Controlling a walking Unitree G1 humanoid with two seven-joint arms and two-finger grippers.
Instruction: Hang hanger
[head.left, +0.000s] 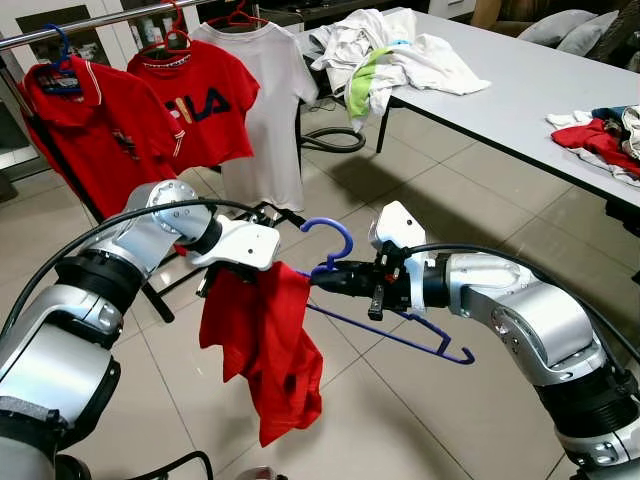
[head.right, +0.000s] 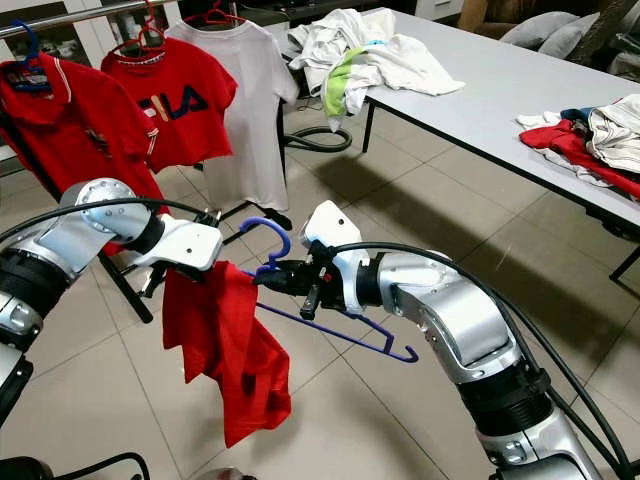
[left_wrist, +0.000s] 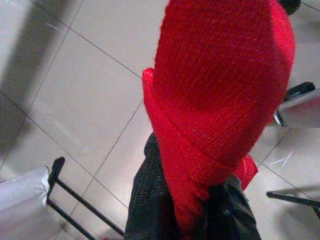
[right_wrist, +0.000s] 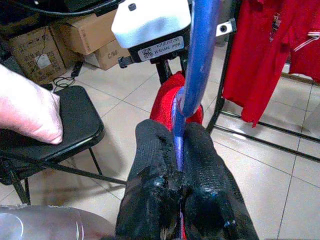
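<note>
Head views: the blue hanger (head.left: 400, 335) is held out over the tiled floor (head.left: 400, 420), in front of the clothes rail (head.left: 90, 22), well apart from it. The right gripper (head.left: 322, 277) is clamped on the hanger just below its hook. A red shirt (head.left: 265, 345) droops from the hanger's near end, and the left gripper (head.right: 205, 270) is pinched on the shirt's upper edge, right beside the hook. On the rail hang a red polo (head.left: 85, 130), a red FILA shirt (head.left: 195, 105) and a white T-shirt (head.left: 265, 100). Beyond the hanger, a grey table (head.left: 520, 90) carries a heap of pale clothes (head.left: 390, 55) and a smaller mixed pile (head.right: 590, 135).

Left wrist view: the black fingers (left_wrist: 150, 200) close on a fold of the red shirt; the knit weave is plain here, and the floor tiles lie behind it.

Right wrist view: both fingers (right_wrist: 150, 170) press together on the blue hanger stem, with the left gripper's white housing (right_wrist: 150, 25) just past it. This view adds a black chair (right_wrist: 75, 125), cardboard boxes (right_wrist: 90, 32) and a person's leg (right_wrist: 25, 112) resting on the chair.
</note>
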